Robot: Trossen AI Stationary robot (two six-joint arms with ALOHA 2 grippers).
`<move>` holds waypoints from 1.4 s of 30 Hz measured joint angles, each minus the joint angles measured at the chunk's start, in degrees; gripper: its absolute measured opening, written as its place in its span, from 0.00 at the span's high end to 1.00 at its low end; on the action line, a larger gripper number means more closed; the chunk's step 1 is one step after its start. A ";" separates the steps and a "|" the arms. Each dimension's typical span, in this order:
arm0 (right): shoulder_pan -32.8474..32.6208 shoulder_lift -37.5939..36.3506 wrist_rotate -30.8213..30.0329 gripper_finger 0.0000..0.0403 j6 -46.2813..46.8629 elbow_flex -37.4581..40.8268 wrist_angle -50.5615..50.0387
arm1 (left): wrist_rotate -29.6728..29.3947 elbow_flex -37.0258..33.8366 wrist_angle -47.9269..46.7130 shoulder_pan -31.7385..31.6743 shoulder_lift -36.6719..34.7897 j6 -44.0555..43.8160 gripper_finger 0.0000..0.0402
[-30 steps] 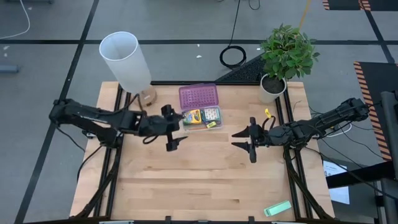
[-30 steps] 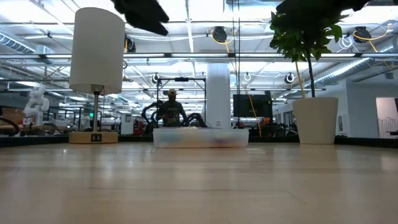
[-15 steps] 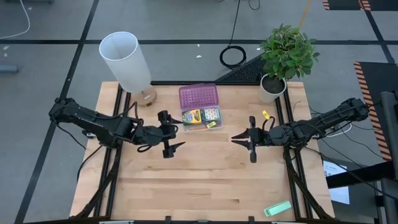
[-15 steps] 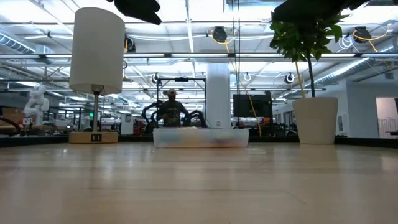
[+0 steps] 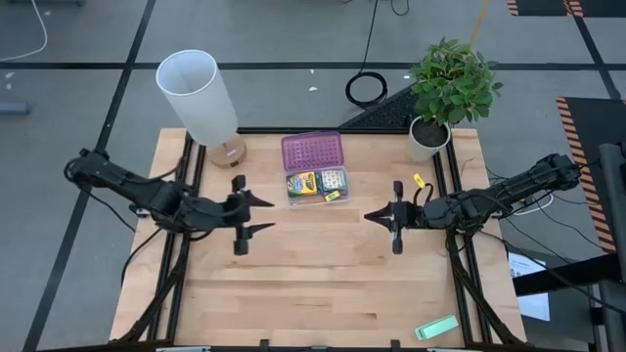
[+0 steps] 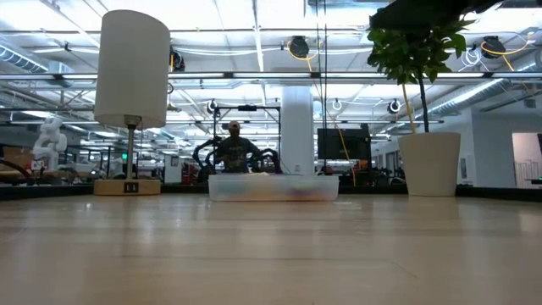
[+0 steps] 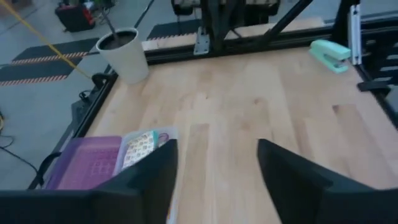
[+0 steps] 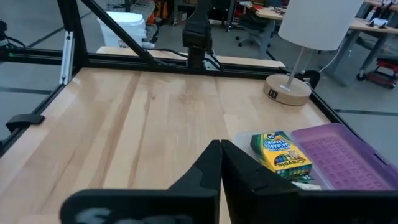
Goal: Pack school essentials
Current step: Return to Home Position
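A clear case with its purple lid folded open behind it sits at the table's far middle. In it lie a yellow-green crayon box, a small teal-edged packet and a tiny yellow block. The crayon box also shows in the right wrist view. My left gripper hangs open over bare table to the left of the case, fingers pointing right. To the right of the case, my right gripper hangs shut and empty, pointing left.
A white lamp stands at the far left and a potted plant at the far right. A small yellow thing lies near the right arm. A pale green stapler lies at the near right corner. Bare wood lies between the grippers.
My left gripper has drawn back from the case toward the table's left edge, partly closing. My right gripper has kept its place and shut its fingers on nothing.
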State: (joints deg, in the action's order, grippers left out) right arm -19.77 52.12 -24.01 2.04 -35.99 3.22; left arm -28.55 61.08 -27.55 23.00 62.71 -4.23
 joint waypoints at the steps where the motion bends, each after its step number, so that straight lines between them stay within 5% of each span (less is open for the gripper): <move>1: 0.02 0.00 0.02 1.00 -0.21 0.00 0.00 | -0.02 -0.12 0.22 0.59 -0.49 0.08 0.49; 11: -1.31 -1.14 0.15 1.00 -4.70 0.00 0.00 | 0.71 -13.96 11.25 2.58 -11.40 5.87 0.70; 19: -1.24 -1.12 3.36 1.00 -9.11 6.49 10.49 | 11.83 -29.29 29.01 -0.71 -21.54 11.58 0.77; 29: -0.85 -1.31 6.30 1.00 -13.88 14.00 20.18 | 1.35 -33.09 28.85 -5.19 -21.95 10.45 0.85; 34: -0.86 -1.31 6.34 1.00 -13.27 16.67 23.50 | 9.29 -35.61 33.36 -8.08 -21.98 9.90 0.98; 42: -0.83 -1.40 7.89 1.00 -13.08 22.16 30.38 | 15.42 -45.23 46.04 -8.51 -22.37 9.47 0.99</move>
State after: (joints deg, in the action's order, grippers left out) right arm -20.60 50.72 -16.12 -11.04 -13.83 33.61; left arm -13.13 15.85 18.49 14.49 40.34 5.24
